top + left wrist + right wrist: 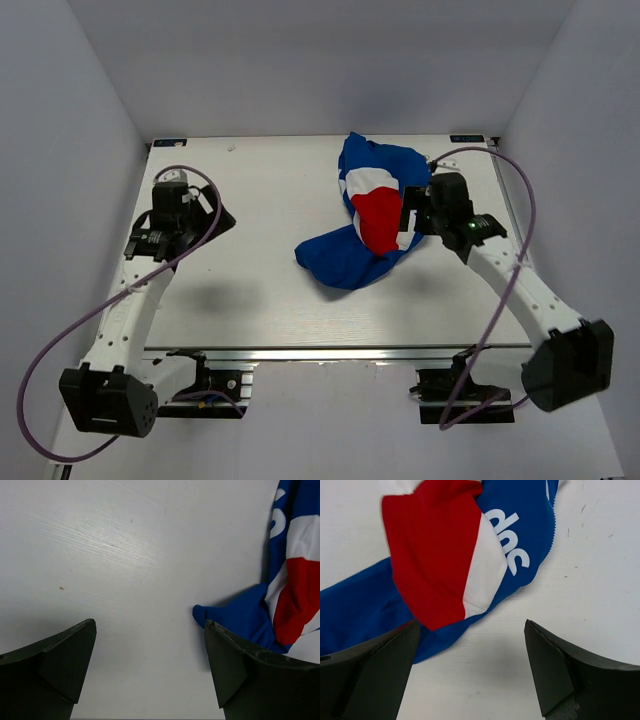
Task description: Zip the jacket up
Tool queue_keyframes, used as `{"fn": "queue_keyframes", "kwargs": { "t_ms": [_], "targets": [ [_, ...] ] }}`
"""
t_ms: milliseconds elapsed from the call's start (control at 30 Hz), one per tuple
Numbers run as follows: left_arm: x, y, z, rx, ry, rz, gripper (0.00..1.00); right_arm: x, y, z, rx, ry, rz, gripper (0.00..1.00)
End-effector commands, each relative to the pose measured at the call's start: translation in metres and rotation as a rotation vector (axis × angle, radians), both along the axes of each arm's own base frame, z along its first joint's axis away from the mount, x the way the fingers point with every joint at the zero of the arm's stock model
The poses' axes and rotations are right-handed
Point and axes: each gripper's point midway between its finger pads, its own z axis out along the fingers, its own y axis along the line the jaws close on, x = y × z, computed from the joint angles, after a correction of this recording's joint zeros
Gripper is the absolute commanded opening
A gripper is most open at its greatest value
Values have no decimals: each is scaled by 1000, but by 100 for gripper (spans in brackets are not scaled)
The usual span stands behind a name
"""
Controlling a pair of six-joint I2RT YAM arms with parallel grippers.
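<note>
The jacket (365, 215) lies crumpled on the right half of the white table, blue with a red and white panel on top. In the right wrist view the jacket (440, 555) shows white lettering and folded red and white panels; zip teeth show along the blue cloth's right edge. My right gripper (408, 212) is open and empty at the jacket's right edge, its left finger (375, 670) over blue cloth. My left gripper (205, 205) is open and empty at the table's left, well apart from the jacket, whose blue edge shows in the left wrist view (240, 615).
The white table (260, 270) has grey walls on three sides. Its near metal edge (330, 352) runs between the two arm bases. Purple cables loop from both arms.
</note>
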Motion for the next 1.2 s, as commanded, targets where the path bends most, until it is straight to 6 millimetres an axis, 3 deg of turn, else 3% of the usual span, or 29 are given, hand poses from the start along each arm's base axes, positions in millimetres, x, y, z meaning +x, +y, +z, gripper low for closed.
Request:
{"fn": "queue_keyframes", "kwargs": {
  "t_ms": [0, 33, 100, 133, 200, 233, 300, 333, 400, 433, 467, 500, 533, 600, 633, 700, 733, 800, 833, 900, 1000, 1167],
  "targets": [
    [7, -18, -18, -58, 41, -71, 98, 35, -2, 1, -42, -4, 1, 89],
    [7, -17, -24, -52, 60, -71, 98, 44, -2, -18, -64, 51, -2, 89],
    [8, -15, -33, -43, 86, -67, 98, 59, -4, -29, -77, 72, -11, 89],
    [9, -14, -37, -37, 98, -61, 98, 66, -7, -53, -94, 126, -12, 89],
    [11, -16, -38, -40, 93, -66, 98, 77, -9, -71, -95, 161, -8, 89],
    [13, -17, -38, -43, 90, -74, 98, 80, -10, -93, -111, 208, -7, 89],
    [14, -20, -37, -52, 77, -92, 98, 91, -3, -110, -98, 215, 16, 89],
    [15, -20, -37, -54, 74, -95, 98, 93, 0, -130, -98, 252, 32, 84],
    [15, -20, -38, -50, 72, -92, 98, 102, 15, -135, -61, 284, 83, 70],
    [16, -20, -38, -50, 71, -92, 98, 103, 20, -149, -53, 329, 109, 57],
    [15, -20, -37, -49, 66, -93, 98, 107, 26, -149, -38, 337, 125, 28],
    [16, -19, -36, -49, 60, -83, 98, 109, 33, -146, -14, 340, 152, 12],
    [16, -18, -37, -52, 57, -73, 98, 119, 37, -135, -4, 304, 149, 0],
    [18, -19, -31, -64, 31, -71, 98, 125, 45, -115, -9, 246, 161, 0],
    [18, -20, -29, -69, 24, -74, 98, 130, 48, -86, -4, 172, 170, 0],
    [17, -24, -24, -88, 9, -94, 98, 128, 59, -51, -6, 84, 213, 0],
    [17, -26, -23, -92, 3, -100, 98, 125, 63, -13, 9, -3, 230, 0],
    [16, -28, -21, -103, -17, -107, 98, 119, 73, 33, 37, -113, 267, 0],
    [16, -30, -22, -111, -16, -115, 98, 110, 73, 68, 57, -193, 273, 0],
    [13, -35, -26, -129, -9, -139, 98, 95, 73, 121, 98, -306, 273, 0],
    [9, -38, -29, -141, 1, -160, 98, 70, 80, 175, 160, -401, 335, 0],
    [4, -39, -19, -142, -35, -176, 98, 5, 88, 286, 259, -644, 504, 0]
  ]
}}
